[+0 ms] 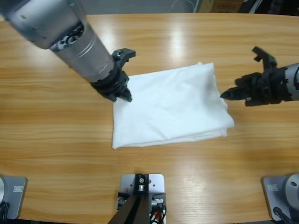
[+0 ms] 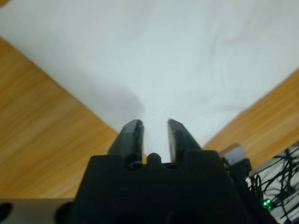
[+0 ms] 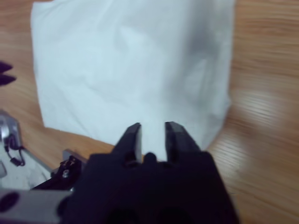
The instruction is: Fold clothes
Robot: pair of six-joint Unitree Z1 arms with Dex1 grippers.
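Your T-shirt [image 1: 170, 105] lies folded into a rectangle mid-desk [image 1: 46, 116], so you have the left end effector [image 1: 122, 94] and right end effector [image 1: 227, 94] at opposite edges, both slightly parted and gripping nothing, probably for another fold.

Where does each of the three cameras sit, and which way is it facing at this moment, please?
High view: fixed above the wooden table, looking down on the folded white T-shirt; both arms show.
Left wrist view: on the left arm, looking along the left gripper at the shirt's edge.
Right wrist view: on the right arm, looking along the right gripper across the shirt.
All three share the shirt and table.
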